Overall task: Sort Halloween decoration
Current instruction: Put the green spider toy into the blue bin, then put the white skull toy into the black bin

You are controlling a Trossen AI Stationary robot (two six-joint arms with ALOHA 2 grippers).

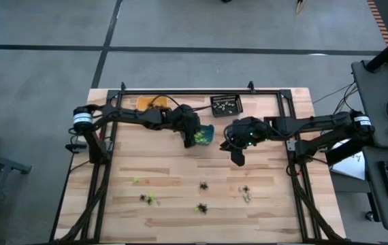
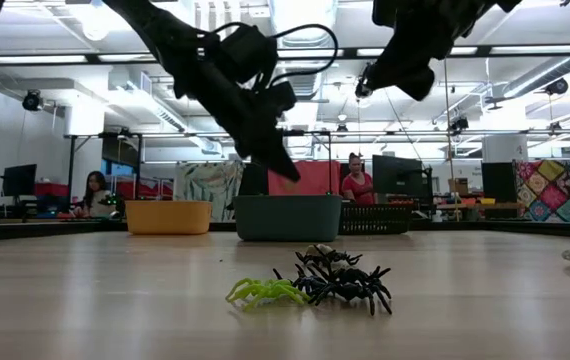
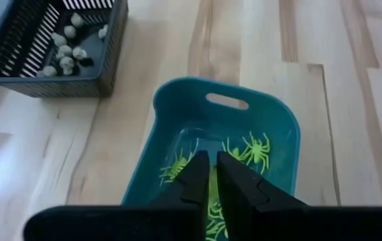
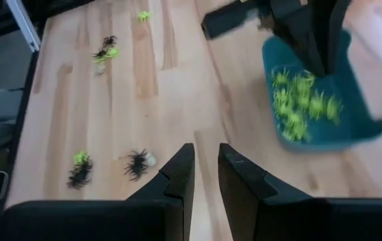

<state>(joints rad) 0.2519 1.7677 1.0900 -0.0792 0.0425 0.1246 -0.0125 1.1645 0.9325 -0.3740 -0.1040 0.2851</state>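
Teal plastic catches my eye first from the high camera: the teal bin (image 1: 205, 134) sits mid-table with my left gripper (image 1: 189, 139) over it, the orange bin (image 1: 148, 103) and black bin (image 1: 226, 104) behind, and my right gripper (image 1: 238, 158) just beside the teal one; loose spiders (image 1: 201, 207) lie scattered on the near half of the wooden table (image 1: 173, 167). From the low camera I see a green spider (image 2: 265, 291) touching black ones (image 2: 343, 280). My left wrist shows narrow, nearly closed fingers (image 3: 193, 179), nothing gripped, above lime spiders in the bin. My right wrist shows fingers (image 4: 179, 175) slightly parted, empty, over bare wood
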